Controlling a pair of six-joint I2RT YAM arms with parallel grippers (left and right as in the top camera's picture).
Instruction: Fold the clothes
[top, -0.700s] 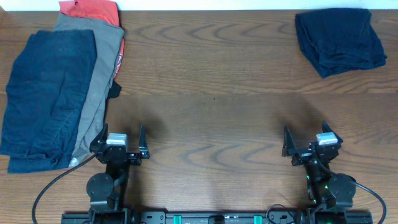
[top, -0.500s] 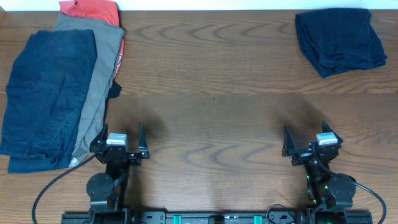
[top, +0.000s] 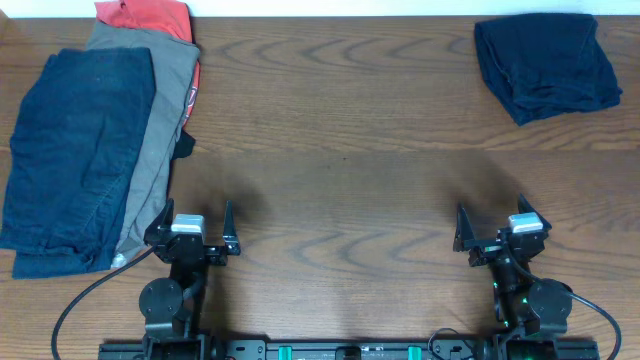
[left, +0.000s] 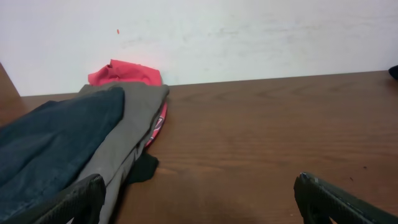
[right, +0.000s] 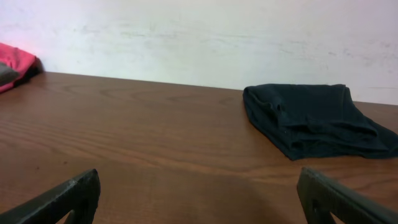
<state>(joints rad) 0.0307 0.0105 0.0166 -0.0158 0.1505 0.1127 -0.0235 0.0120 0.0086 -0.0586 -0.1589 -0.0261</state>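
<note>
The overhead view takes in both piles. Creased denim shorts (top: 75, 160) overlap grey shorts (top: 150, 120), which overlap a red garment (top: 145, 15), at the table's (top: 340, 170) far left; a folded navy garment (top: 545, 65) lies far right. The left wrist view adds a white wall (left: 249, 37) behind. The left gripper (top: 192, 225) and right gripper (top: 490, 228) sit near the front edge, jaws spread wide, empty. A dark scrap (left: 142, 168) under the grey shorts is unclear
</note>
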